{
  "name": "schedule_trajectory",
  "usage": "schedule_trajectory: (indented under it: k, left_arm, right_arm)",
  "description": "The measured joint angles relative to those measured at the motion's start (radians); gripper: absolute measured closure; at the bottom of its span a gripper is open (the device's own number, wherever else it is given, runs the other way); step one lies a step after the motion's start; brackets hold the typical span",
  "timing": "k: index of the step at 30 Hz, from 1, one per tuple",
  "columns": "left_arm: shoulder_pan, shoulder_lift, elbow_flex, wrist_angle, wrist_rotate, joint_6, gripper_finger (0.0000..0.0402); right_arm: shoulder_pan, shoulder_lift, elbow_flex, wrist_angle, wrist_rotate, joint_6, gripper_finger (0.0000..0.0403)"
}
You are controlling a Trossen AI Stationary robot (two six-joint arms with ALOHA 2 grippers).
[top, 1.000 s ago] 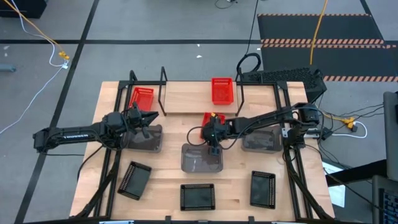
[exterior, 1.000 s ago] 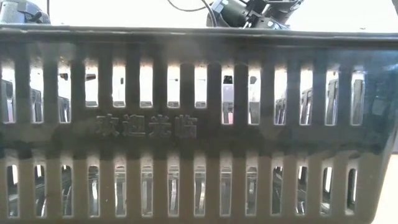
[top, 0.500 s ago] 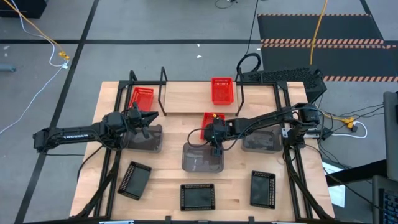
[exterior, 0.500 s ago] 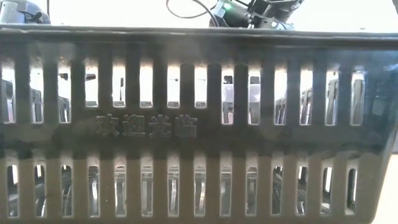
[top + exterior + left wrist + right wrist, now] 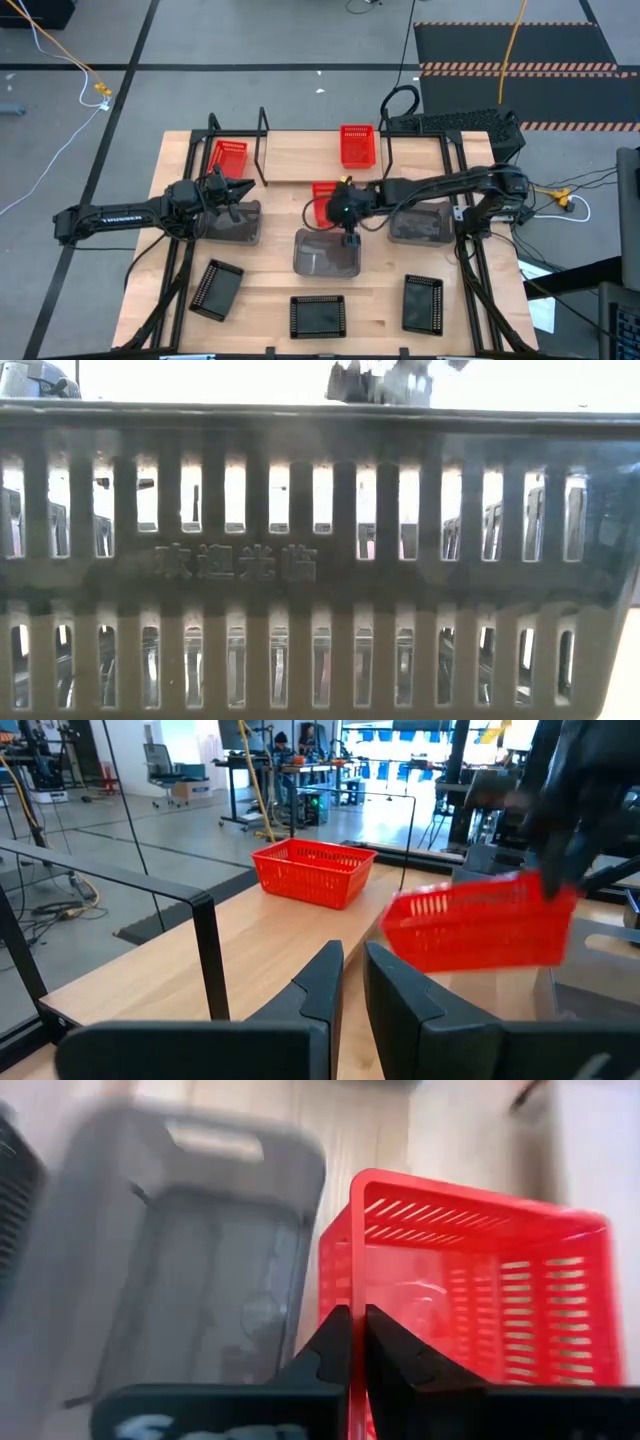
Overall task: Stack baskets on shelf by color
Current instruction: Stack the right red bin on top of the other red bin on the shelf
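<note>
My right gripper [image 5: 345,208] [image 5: 356,1345] is shut on a red basket [image 5: 325,194], which hangs tilted above the table's middle, near the shelf [image 5: 300,160]; the left wrist view shows it in the air [image 5: 480,925]. One more red basket rests on the shelf board; another stands on the table left of the shelf. Below the held one a grey basket [image 5: 325,252] sits on the table. My left gripper [image 5: 243,188] [image 5: 352,982] waits shut and empty at the left, over another grey basket [image 5: 235,222]. My right gripper pinches one side wall of the red basket at its rim [image 5: 352,1270], one finger inside the basket and one outside. The fingers slant down from the table's right. The basket is lifted clear of the table and hangs tilted.
A third grey basket [image 5: 420,225] sits right of centre. Three black baskets [image 5: 216,288] [image 5: 318,315] [image 5: 422,302] lie along the near edge; one fills the low view [image 5: 320,560]. Black upright frames [image 5: 262,140] stand on the shelf. Bare board lies left of the shelf's one red basket.
My right gripper has shut on the red basket's wall and risen, tipping somewhat. The basket has come up off the table and shifted a little toward the table's left, now tilted in the air.
</note>
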Motion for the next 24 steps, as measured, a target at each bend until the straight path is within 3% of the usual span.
schedule_trajectory:
  k: [8,13,16,19,24]
  left_arm:
    - [0.000,0.000,0.000,0.001,0.000,-0.001,0.0355]
    - [0.000,0.000,0.000,0.000,0.000,-0.001,0.0355]
    - [0.000,0.000,0.000,0.000,0.000,0.002,0.0355]
    - [0.000,0.000,0.000,-0.004,0.000,0.002,0.0355]
    - [0.000,0.000,0.000,-0.006,0.000,0.005,0.0355]
  right_arm:
    - [-0.090,-0.098,0.152,-0.120,0.229,-0.280,0.0400]
    - [-0.240,-0.102,0.145,-0.163,0.273,-0.405,0.0401]
    - [-0.327,-0.096,0.118,-0.155,0.261,-0.450,0.0401]
    - [-0.401,-0.095,0.079,-0.146,0.176,-0.453,0.0401]
    - [-0.457,-0.095,0.003,-0.106,0.095,-0.441,0.0401]
